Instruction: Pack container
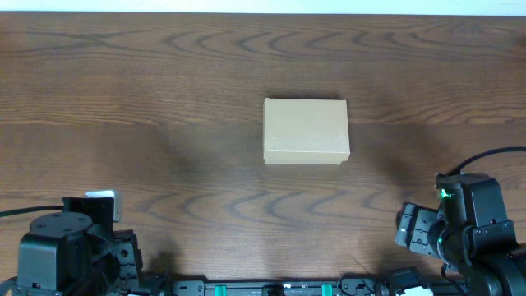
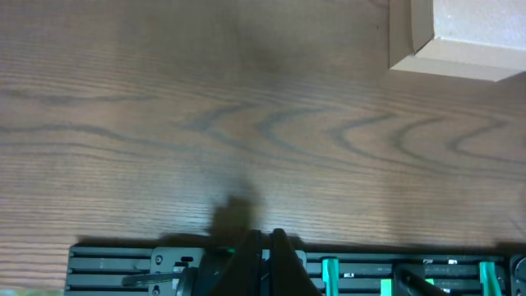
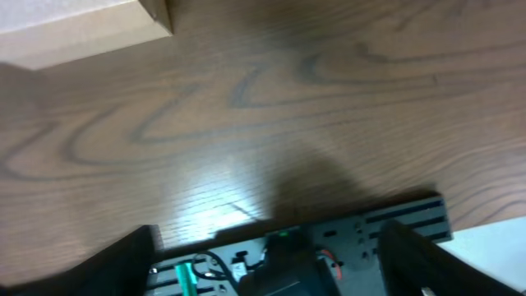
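Note:
The container, a plain tan cardboard box, lies at the middle of the wooden table with its lid down. Its corner shows at the upper right of the left wrist view and at the upper left of the right wrist view. My left gripper is shut with nothing between its fingers, pulled back over the table's front left edge, far from the box. My right gripper stands wide open and empty at the front right edge, also well away from the box.
A black rail with green parts runs along the table's front edge under both grippers and shows in the right wrist view too. The left arm's wrist and the right arm's wrist fill the front corners.

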Robot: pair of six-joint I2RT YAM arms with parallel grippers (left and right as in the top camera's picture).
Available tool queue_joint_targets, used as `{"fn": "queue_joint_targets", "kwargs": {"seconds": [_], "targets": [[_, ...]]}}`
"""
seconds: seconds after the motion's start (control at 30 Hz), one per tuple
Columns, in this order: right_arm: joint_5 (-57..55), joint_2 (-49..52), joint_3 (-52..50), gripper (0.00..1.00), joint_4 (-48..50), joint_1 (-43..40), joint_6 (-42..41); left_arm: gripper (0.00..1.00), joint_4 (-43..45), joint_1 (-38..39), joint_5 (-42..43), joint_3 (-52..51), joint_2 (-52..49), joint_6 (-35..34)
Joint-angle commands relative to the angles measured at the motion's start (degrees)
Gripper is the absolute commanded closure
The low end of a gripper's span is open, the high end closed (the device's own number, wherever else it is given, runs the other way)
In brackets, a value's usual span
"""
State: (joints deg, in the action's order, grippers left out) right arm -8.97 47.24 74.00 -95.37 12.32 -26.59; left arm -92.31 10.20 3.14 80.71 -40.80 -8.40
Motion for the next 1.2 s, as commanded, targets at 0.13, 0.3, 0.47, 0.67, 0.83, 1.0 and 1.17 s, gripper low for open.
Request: {"fn": "queue_joint_targets", "kwargs": {"seconds": [0.13,0.3,0.47,0.67,0.83,1.0,1.17], "targets": [[-0.7,-0.1,-0.3,0.01,0.2,-0.3,0.0,0.50,-3.7,0.1,0.5,-0.3,0.1,0.9],[-0.6,-0.1,-0.3,0.01,0.0,-0.3,0.0,0.06,-3.7,0.1,0.5,-0.3,0.1,0.9],[-0.7,-0.1,-0.3,0.01,0.0,-0.3,0.0,0.05,-3.8,0.1,0.5,-0.3,0.1,0.9],[-0.7,-0.1,-0.3,0.01,0.0,-0.3,0.0,0.05,-3.8,0.1,0.5,-0.3,0.1,0.9],[-0.7,-0.1,-0.3,0.01,0.0,-0.3,0.0,0.05,-3.8,0.1,0.5,-0.3,0.1,0.9],[-0.7,-0.1,-0.3,0.01,0.0,-0.3,0.0,0.05,-3.8,0.1,0.1,-0.3,0.1,1.2],[-0.7,-0.1,-0.3,0.01,0.0,-0.3,0.0,0.05,-3.5,0.1,-2.8,-0.3,0.1,1.2]]}}
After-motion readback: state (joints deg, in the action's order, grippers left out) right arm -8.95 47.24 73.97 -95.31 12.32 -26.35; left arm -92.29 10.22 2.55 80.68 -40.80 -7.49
